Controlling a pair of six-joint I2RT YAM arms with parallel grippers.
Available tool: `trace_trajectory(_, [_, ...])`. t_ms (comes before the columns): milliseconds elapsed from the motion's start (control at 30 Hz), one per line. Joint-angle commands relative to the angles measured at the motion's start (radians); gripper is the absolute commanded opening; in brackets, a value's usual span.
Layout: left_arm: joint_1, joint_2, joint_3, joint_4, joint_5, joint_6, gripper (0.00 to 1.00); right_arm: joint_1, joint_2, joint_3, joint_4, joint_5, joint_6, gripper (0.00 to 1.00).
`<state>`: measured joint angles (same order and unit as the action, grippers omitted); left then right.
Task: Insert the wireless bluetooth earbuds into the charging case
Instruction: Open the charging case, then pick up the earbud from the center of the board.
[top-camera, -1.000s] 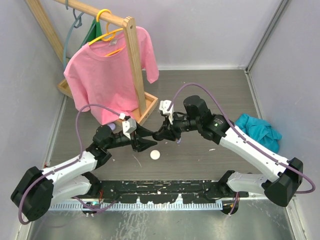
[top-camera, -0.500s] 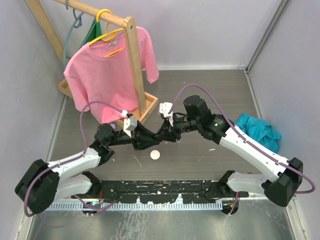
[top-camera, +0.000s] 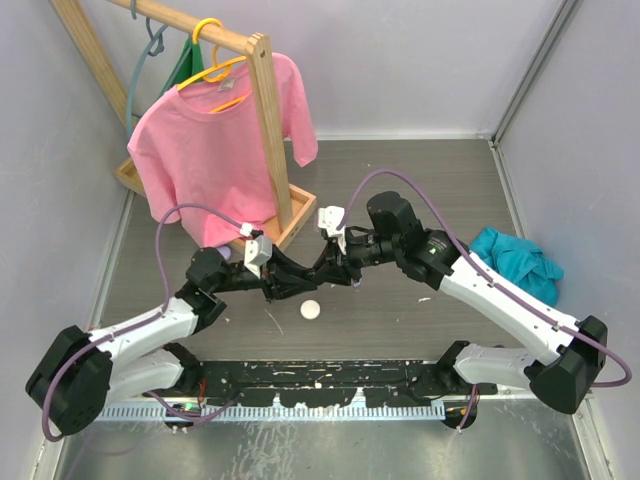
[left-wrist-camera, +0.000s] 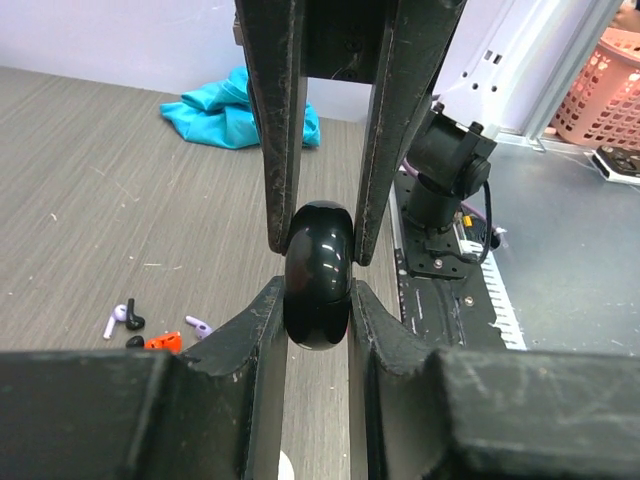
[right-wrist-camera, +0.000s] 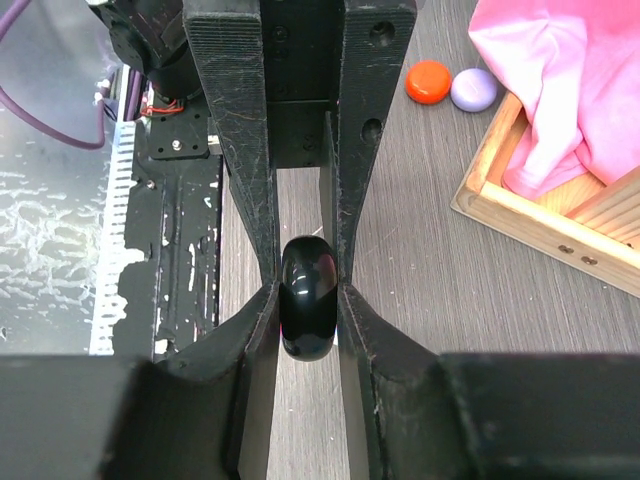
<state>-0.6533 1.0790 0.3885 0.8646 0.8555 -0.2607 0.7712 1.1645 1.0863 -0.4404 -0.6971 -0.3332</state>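
A glossy black round charging case is held above the table between both grippers, which meet tip to tip. My left gripper is shut on its near half, and my right gripper is shut on the same case from the opposite side. In the top view the two grippers meet near the table's middle, left and right. Tiny earbuds lie loose on the table: white, black, orange-red and purple.
A white round case lies on the table just in front of the grippers. An orange case and a purple case lie beside the wooden rack base with its pink shirt. A teal cloth lies at the right.
My left gripper has moved right and closed the gap to the right gripper; both now pinch the black case. The right arm has hardly moved.
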Motion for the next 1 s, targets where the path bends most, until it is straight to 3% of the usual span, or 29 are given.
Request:
trace_trajectory(0, [0.000, -0.082, 0.012, -0.050, -0.023, 0.081, 0.00, -0.001, -0.045, 0.020, 0.057, 0.055, 0.015, 0.34])
trace_trajectory(200, [-0.001, -0.166, 0.003, -0.140, -0.047, 0.132, 0.00, -0.003, -0.045, 0.018, 0.063, 0.116, 0.030, 0.43])
trace_trajectory(700, [-0.017, -0.208, -0.007, -0.205, -0.068, 0.165, 0.00, -0.002, -0.060, -0.004, 0.151, 0.251, 0.128, 0.46])
trace_trajectory(833, [-0.019, -0.232, -0.037, -0.210, -0.111, 0.190, 0.00, -0.002, -0.034, -0.002, 0.155, 0.319, 0.172, 0.47])
trace_trajectory(967, [-0.027, -0.249, -0.076, -0.235, -0.204, 0.255, 0.00, -0.003, -0.018, -0.005, 0.155, 0.428, 0.228, 0.56])
